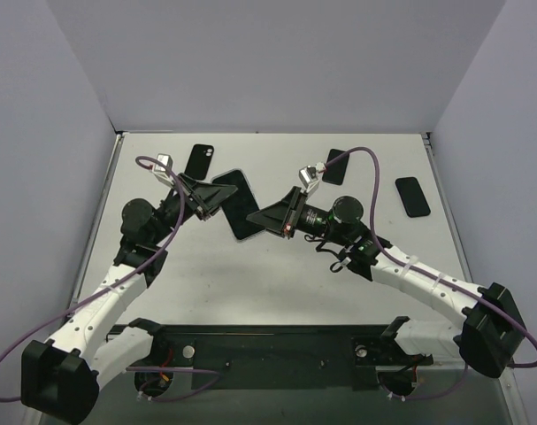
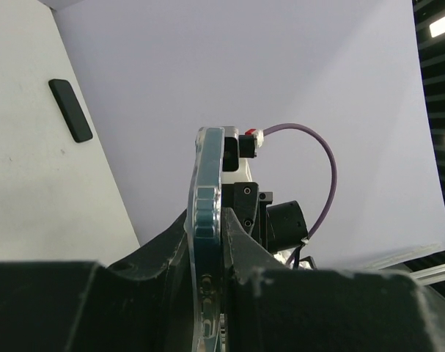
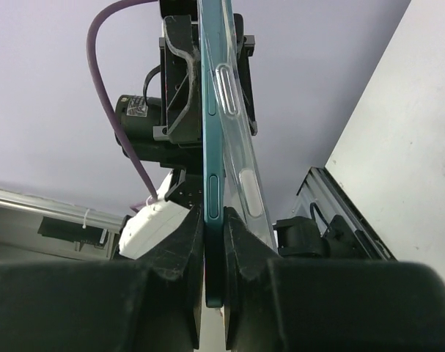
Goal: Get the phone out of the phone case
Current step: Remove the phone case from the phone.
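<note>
A teal phone (image 1: 238, 205) in a clear phone case is held up above the table between both arms. In the left wrist view the phone (image 2: 206, 209) and the case's clear edge (image 2: 195, 183) stand edge-on, and my left gripper (image 2: 207, 238) is opening. My right gripper (image 3: 213, 220) is shut on the bare teal phone (image 3: 211, 132) alone. There the clear case (image 3: 240, 139) bends away to the right, outside the right finger. From above, the left gripper (image 1: 220, 197) and the right gripper (image 1: 263, 217) are at opposite long sides.
Three dark phones lie on the white table: one at the back left (image 1: 200, 160), one at the back middle (image 1: 336, 166), one at the right (image 1: 412, 196). One black phone (image 2: 70, 110) shows in the left wrist view. Grey walls enclose the table.
</note>
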### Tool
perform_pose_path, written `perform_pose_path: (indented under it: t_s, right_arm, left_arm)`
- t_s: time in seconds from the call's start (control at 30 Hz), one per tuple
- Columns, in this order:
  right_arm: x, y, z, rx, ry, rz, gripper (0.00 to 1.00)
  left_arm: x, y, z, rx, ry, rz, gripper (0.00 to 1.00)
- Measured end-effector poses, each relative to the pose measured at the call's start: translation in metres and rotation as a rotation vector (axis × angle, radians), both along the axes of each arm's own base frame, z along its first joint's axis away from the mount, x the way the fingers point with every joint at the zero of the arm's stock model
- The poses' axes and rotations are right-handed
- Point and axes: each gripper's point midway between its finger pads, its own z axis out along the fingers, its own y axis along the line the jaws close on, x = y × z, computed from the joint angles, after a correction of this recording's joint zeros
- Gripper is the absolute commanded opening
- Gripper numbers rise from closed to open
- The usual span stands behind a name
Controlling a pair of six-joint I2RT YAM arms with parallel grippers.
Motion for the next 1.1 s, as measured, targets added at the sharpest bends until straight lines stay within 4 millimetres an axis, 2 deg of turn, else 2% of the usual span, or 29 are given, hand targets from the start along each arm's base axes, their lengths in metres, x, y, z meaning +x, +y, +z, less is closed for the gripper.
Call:
perform_pose_path:
  t_s: [0.1,0.17,0.23,0.53,0.7,0.83,0.9,1.0,1.1]
  right_arm:
    - [-0.001,0.0,0.004,0.018,0.016,0.003,0.0]
    - [-0.001,0.0,0.004,0.03,0.04,0.006,0.0]
    - [-0.002,-0.001,0.007,0.051,0.059,0.014,0.0]
    - [-0.003,-0.009,0.027,0.178,0.12,0.026,0.0]
    - [0.0,-0.014,0.043,0.267,0.141,0.027,0.0]
    - [0.003,-0.013,0.046,0.312,0.172,0.039,0.0]
    - [0.006,-0.011,0.044,0.322,0.195,0.042,0.0]
    - [0.008,-0.01,0.043,0.33,0.213,0.043,0.0]
    - [0.01,-0.012,0.04,0.329,0.221,0.032,0.0]
  left_arm:
    - [-0.003,-0.001,0.0,0.012,-0.018,-0.014,0.53]
    - [-0.011,-0.004,0.003,0.02,-0.047,-0.039,0.59]
    - [-0.02,-0.002,0.009,0.012,-0.09,-0.048,0.61]
    - [-0.049,0.007,0.019,-0.01,-0.215,-0.055,0.6]
    - [-0.052,0.007,0.015,-0.016,-0.228,-0.056,0.62]
    - [-0.054,0.008,0.012,-0.022,-0.23,-0.058,0.63]
    - [-0.054,0.008,0.012,-0.022,-0.231,-0.057,0.61]
    - [-0.054,0.007,0.011,-0.02,-0.23,-0.061,0.47]
    - [-0.054,0.006,0.012,-0.012,-0.24,-0.059,0.47]
